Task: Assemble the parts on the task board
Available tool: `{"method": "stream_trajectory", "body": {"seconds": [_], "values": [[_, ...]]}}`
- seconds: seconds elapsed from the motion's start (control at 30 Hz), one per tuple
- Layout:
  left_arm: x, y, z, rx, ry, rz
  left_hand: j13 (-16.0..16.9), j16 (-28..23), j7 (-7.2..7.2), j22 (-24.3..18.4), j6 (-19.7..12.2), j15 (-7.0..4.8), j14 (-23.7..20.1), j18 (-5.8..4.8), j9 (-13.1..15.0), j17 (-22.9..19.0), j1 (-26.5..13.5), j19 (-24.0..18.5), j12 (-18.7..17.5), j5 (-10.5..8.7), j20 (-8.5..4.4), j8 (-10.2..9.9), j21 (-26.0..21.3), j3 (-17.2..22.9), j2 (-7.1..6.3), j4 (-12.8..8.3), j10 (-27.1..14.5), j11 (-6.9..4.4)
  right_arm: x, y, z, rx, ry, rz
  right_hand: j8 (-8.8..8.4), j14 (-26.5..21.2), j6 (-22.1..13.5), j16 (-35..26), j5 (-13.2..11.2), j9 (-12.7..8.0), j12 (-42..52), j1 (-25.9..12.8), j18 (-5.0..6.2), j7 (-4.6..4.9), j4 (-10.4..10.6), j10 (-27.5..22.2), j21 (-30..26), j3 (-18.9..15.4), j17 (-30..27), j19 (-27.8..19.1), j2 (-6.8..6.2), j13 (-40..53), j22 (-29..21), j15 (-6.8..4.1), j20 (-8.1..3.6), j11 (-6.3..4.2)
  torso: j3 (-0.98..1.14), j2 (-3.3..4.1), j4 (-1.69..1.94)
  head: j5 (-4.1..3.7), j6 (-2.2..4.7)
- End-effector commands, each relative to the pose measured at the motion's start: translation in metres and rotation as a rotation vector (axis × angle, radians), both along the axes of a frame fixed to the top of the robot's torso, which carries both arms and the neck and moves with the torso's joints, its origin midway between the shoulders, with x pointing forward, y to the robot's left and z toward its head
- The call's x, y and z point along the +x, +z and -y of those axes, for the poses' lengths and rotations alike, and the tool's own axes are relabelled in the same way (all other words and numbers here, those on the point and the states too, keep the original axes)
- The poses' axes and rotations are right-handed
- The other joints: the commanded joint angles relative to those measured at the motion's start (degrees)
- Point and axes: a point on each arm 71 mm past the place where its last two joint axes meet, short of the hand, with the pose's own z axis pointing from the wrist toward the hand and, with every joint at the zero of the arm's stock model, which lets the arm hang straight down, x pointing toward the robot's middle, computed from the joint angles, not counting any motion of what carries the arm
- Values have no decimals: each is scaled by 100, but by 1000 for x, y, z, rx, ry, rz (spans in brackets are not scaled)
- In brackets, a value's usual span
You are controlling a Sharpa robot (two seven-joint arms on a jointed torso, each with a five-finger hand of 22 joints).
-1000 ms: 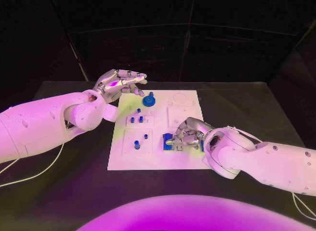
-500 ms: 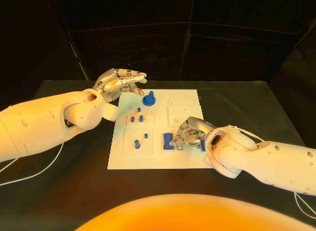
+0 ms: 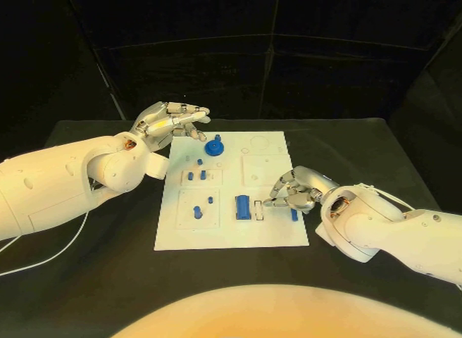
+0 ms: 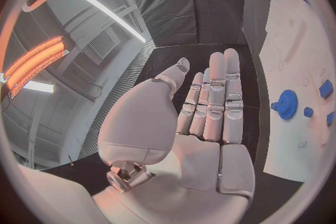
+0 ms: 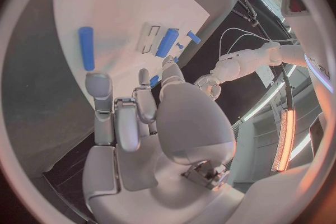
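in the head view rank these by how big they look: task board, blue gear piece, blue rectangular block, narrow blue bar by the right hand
1. task board
2. blue rectangular block
3. blue gear piece, close to the block in apparent size, and it lies farther from the camera, so this order is unsure
4. narrow blue bar, beside the right hand

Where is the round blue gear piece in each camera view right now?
Head view: gear stands at the far end of the white board, near the left hand.
Left wrist view: gear beside the fingers.
Right wrist view: cannot make it out.
Shared landmark: the white board.
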Motion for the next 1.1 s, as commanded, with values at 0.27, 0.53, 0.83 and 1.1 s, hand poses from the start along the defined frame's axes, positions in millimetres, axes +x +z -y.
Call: {"method": "stream_trajectory", "body": {"seconds": [0.27, 0.53, 0.83, 1.1], "values": [[-1, 1, -1, -8, -9, 2, 9, -16, -3, -6, -41, 37, 20, 66, -3, 9, -37, 32, 22, 16, 3, 23, -24, -22, 36, 27, -46, 8, -2, 3, 36, -95, 6, 37, -148, 415, 76, -5, 34, -70, -19, -202, -79, -6, 99, 6, -26, -102, 527, -5, 6, -119, 26, 63, 65, 47, 0, -49, -101, -71, -13], [-1, 1, 0, -9, -12, 2, 10, -18, -3, -23, -49, 37, 22, 67, -3, 16, -40, 41, 31, 16, 5, 30, -36, -31, 40, 33, -55, 8, 2, -3, 41, -171, 5, 21, -196, 412, 171, -15, 232, -82, -40, -294, -74, -29, 157, 1, -36, -242, 513, -15, -79, -129, 9, 49, 58, 30, 21, -76, -148, -85, -51], [-1, 0, 0, -8, -14, 0, 10, -18, -3, -23, -49, 37, 22, 67, -3, 16, -40, 41, 31, 16, 5, 30, -36, -31, 40, 33, -55, 8, 7, -12, 36, -245, -2, -23, -167, 409, 277, -24, 239, -56, -64, -358, -71, -59, 218, -9, -44, -319, 498, -21, -87, -147, -4, 35, 48, 8, 20, -61, -116, -100, -42], [-2, -1, -1, -5, -13, -2, 10, -18, -3, -23, -49, 37, 22, 67, -3, 16, -40, 41, 31, 16, 5, 30, -36, -31, 40, 33, -55, 8, 8, -16, 35, -281, -2, -52, -126, 409, 351, -26, 239, -18, -61, -362, -71, -86, 241, -4, -42, -346, 500, -16, -74, -139, 5, 18, 35, -14, 17, -68, -140, -93, -53]]}}
